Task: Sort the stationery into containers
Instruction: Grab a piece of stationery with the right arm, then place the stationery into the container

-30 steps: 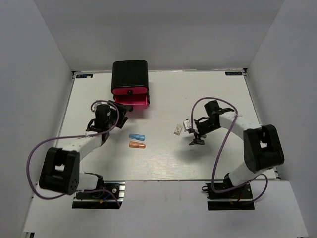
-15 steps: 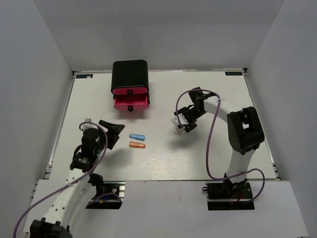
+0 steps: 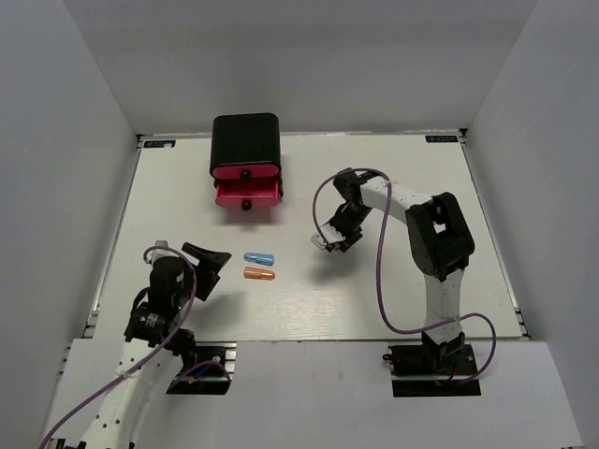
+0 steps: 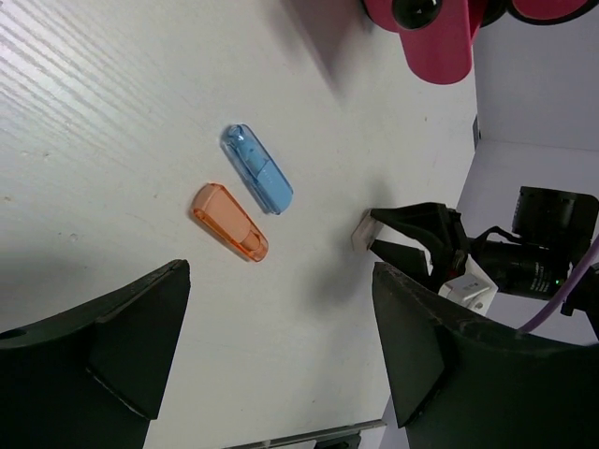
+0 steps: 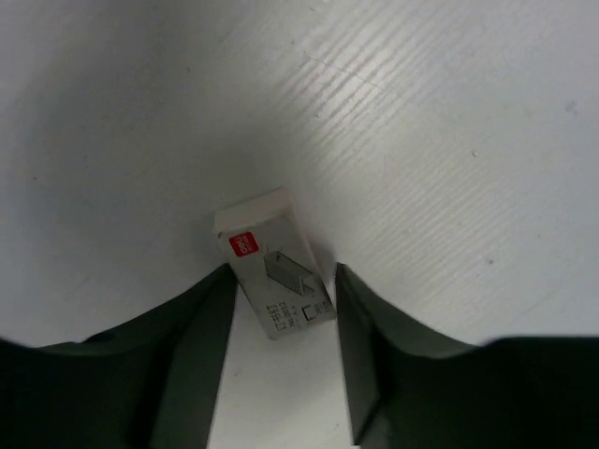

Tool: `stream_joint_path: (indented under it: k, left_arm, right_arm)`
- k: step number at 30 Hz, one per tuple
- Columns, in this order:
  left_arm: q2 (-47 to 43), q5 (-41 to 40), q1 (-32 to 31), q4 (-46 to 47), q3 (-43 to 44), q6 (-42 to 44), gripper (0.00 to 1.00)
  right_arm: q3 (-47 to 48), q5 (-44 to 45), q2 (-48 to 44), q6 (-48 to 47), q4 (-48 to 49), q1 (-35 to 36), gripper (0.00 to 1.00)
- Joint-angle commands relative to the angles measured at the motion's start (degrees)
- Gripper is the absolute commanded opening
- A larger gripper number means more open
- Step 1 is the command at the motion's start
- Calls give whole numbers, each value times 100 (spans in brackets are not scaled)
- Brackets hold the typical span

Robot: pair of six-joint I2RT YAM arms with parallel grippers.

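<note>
The black box (image 3: 245, 138) holds pink drawers, and the lower drawer (image 3: 248, 195) is pulled open. It shows in the left wrist view too (image 4: 435, 42). A blue pen-like cylinder (image 3: 258, 258) and an orange one (image 3: 259, 273) lie side by side on the table, also in the left wrist view: blue (image 4: 257, 170), orange (image 4: 230, 223). My right gripper (image 3: 328, 239) is closing on the small white block (image 5: 276, 267), lying on the table right of the pens. My left gripper (image 3: 208, 264) is open and empty, left of the pens.
The white table (image 3: 393, 290) ends at grey walls on three sides. The right arm's purple cable (image 3: 379, 271) loops over the table's right half. The box stands at the back, left of centre.
My left arm has pulled back from the drawers to the near left. My right gripper moved left and down to the white block.
</note>
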Motion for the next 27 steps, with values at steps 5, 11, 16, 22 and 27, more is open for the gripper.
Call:
stream_joint_path:
  k: [5,11,16,22,27]
  left_arm:
    - [-30,-11,21,38,-118,-87,88]
    - [-30,-11,21,249,-223,-201,88]
    - [-30,103,21,645,-426,-343,88]
    - [93,270,21,1163,-628,-474,88]
    - [155,270,-32,1164,-575,-474,88]
  right_arm:
    - [146,518,210,-1047,-1212,214,25]
    - [392,-992,-377,608,-989,197,12]
    - [604,-1908,-1115,4093,2044,389,9]
    - [550,-1277,-1179,6450,4365,759,7]
    - [1234,-687,-635,7242,5193,1057,7]
